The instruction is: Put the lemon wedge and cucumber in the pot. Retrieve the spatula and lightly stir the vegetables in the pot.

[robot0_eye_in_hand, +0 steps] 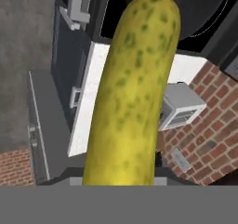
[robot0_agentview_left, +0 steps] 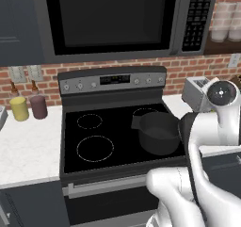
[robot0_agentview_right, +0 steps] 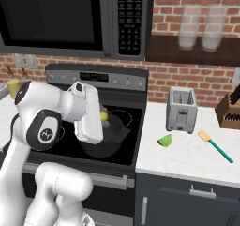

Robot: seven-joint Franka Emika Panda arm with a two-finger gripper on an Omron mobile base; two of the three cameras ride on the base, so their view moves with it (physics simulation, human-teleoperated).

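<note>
Gripping the long yellowish speckled cucumber [robot0_eye_in_hand: 132,93] lengthwise, your gripper [robot0_agentview_right: 104,117] hangs over the deep dark pot [robot0_agentview_right: 105,138]; release off-centre and it may tip out.

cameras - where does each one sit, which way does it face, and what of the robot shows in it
Left base view: behind the arm's left, looking forward and down at the stove and pot; white arm at lower right.
Right base view: behind the arm's right, same stove, plus counter with toaster, lemon wedge and spatula; arm at lower left.
Hand view: on the hand, looking along the gripped cucumber.
Both base views share the pot and stove.
</note>
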